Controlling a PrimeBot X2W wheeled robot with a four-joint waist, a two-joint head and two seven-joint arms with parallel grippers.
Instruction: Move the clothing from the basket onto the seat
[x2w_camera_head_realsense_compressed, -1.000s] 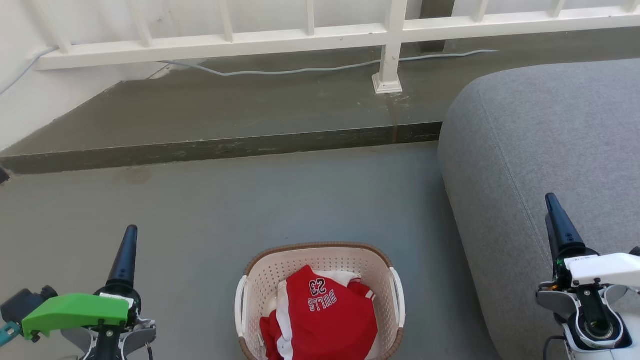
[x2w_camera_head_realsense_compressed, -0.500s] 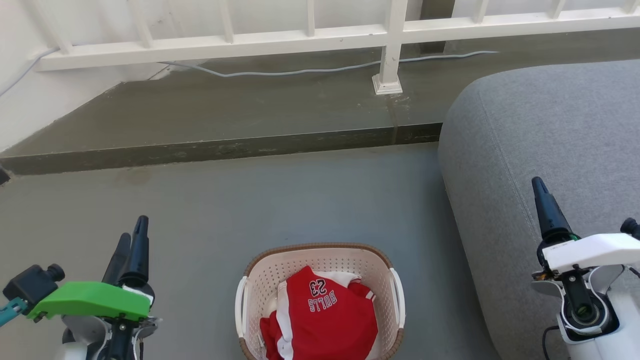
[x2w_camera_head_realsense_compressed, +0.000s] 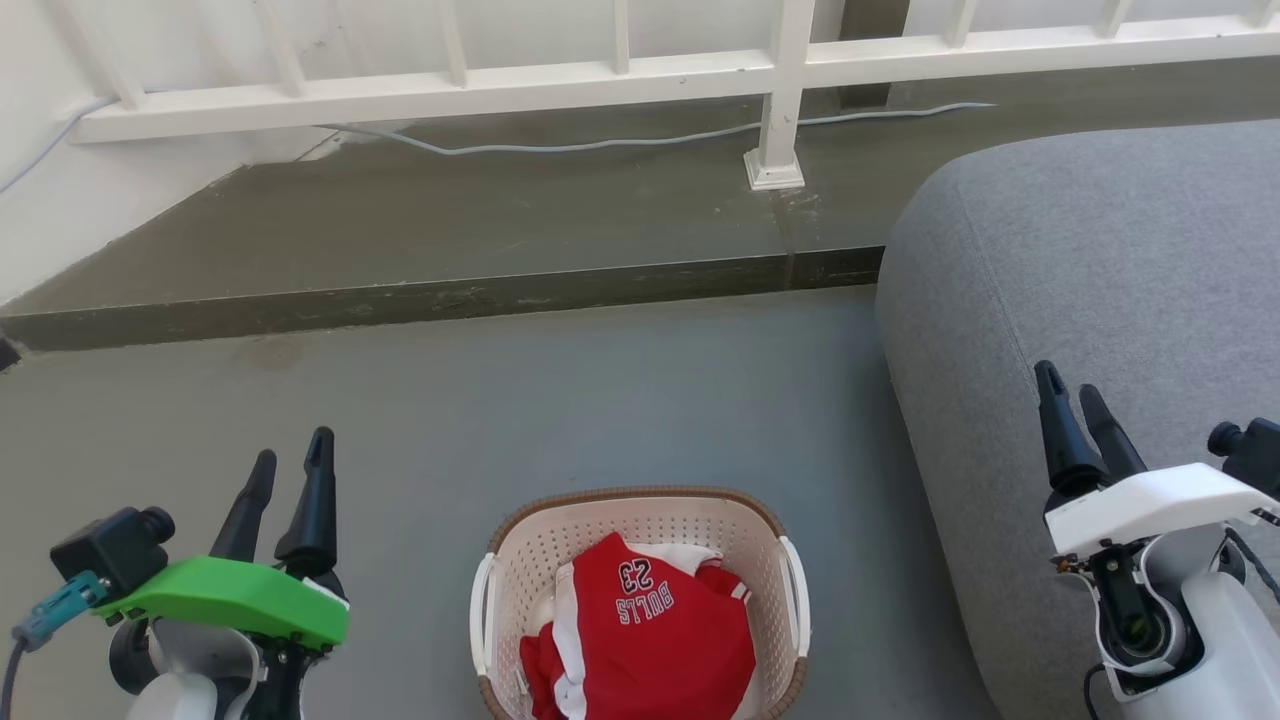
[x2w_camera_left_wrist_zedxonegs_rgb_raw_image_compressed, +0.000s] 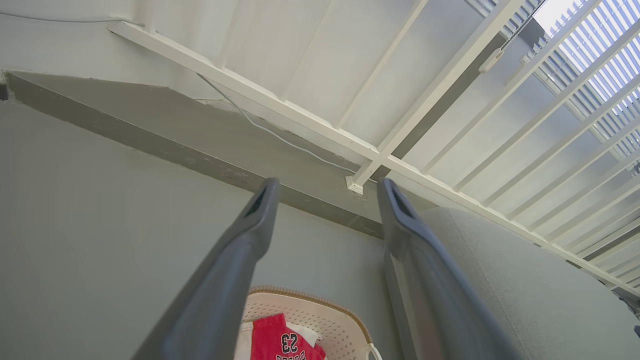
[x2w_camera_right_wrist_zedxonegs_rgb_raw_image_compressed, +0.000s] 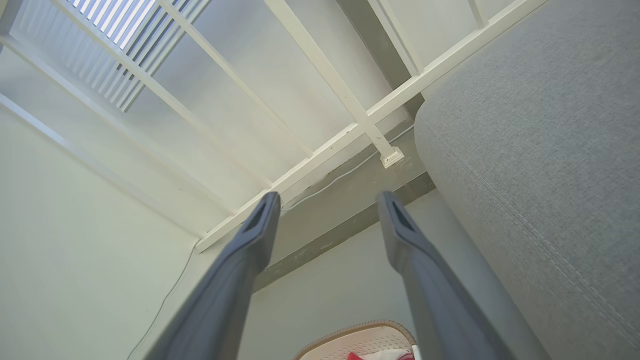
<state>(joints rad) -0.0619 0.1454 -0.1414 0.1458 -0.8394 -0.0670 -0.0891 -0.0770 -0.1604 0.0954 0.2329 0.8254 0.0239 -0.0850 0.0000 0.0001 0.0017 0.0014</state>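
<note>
The clothing (x2w_camera_head_realsense_compressed: 640, 625) lies bunched inside the basket (x2w_camera_head_realsense_compressed: 640, 497), which stands on the floor (x2w_camera_head_realsense_compressed: 600, 390) just beside the seat (x2w_camera_head_realsense_compressed: 1120, 280). The left gripper (x2w_camera_head_realsense_compressed: 293, 445) hovers left of the basket, jaws apart, empty. The right gripper (x2w_camera_head_realsense_compressed: 1067, 380) hangs over the seat edge, jaws apart, empty.

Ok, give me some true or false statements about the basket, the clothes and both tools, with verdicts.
1. The clothing lies in the basket. True.
2. The basket stands on the seat. False: it stands on the floor, beside the seat.
3. The left tool is open and empty. True.
4. The right tool grips the clothing. False: it is open and empty, away from the basket.
</note>
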